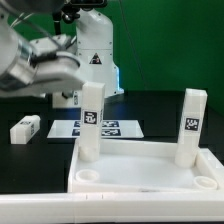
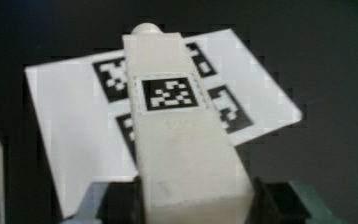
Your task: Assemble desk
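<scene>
Clearly the gripper (image 2: 201,203) pinches the gripped leg (image 2: 169,130) between both fingers, near its upper end. Another leg stands upright at the desk top's (image 1: 140,178) rear corner on the exterior view's left, before the marker board (image 1: 118,128). A second leg (image 1: 190,125) stands opposite, and a loose leg (image 1: 25,128) lies apart.

A tagged white leg (image 2: 172,120) sits clamped in the pincer (image 2: 194,200) — behind it, the marker board (image 2: 66,110) on the dark worktop (image 2: 327,40).
</scene>
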